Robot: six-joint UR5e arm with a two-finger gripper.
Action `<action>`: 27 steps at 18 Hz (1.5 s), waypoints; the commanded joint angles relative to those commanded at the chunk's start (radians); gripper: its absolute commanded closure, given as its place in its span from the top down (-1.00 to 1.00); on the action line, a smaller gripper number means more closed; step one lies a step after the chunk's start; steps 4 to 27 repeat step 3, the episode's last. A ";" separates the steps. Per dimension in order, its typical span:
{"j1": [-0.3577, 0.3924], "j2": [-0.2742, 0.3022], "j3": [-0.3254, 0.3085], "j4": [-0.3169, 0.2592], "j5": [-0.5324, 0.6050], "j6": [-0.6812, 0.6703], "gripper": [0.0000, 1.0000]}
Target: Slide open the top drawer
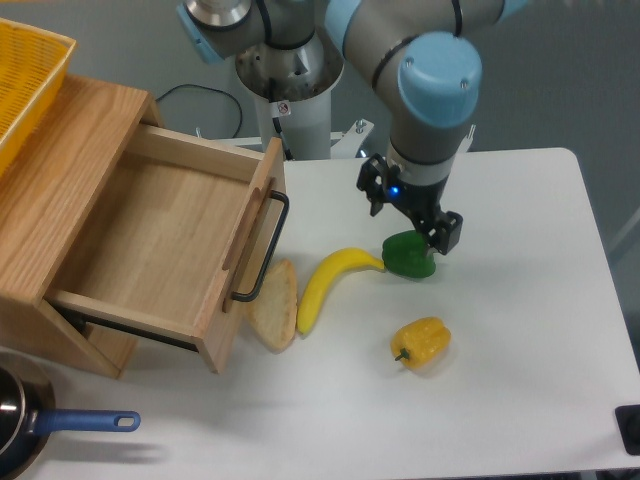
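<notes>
The top drawer [160,245] of light oak stands pulled far out of the cabinet, its plain wooden interior bare. Its long black bar handle [265,245] runs down the front panel, facing the table's middle. My gripper [410,213] hangs well to the right of the handle, above the green pepper [408,255]. Its black fingers [447,231] are spread apart with nothing between them.
A yellow banana [325,285] and a slice of bread [274,305] lie just in front of the drawer's front panel. A yellow pepper [421,341] sits nearer the front. A yellow basket [22,75] rests on the cabinet top [75,140]. A blue-handled pan [60,424] is at the lower left.
</notes>
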 joint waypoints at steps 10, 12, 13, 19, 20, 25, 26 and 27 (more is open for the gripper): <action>0.006 -0.022 0.002 0.031 -0.002 0.000 1.00; 0.006 -0.022 0.002 0.031 -0.002 0.000 1.00; 0.006 -0.022 0.002 0.031 -0.002 0.000 1.00; 0.006 -0.022 0.002 0.031 -0.002 0.000 1.00; 0.006 -0.022 0.002 0.031 -0.002 0.000 1.00; 0.006 -0.022 0.002 0.031 -0.002 0.000 1.00; 0.006 -0.022 0.002 0.031 -0.002 0.000 1.00; 0.006 -0.022 0.002 0.031 -0.002 0.000 1.00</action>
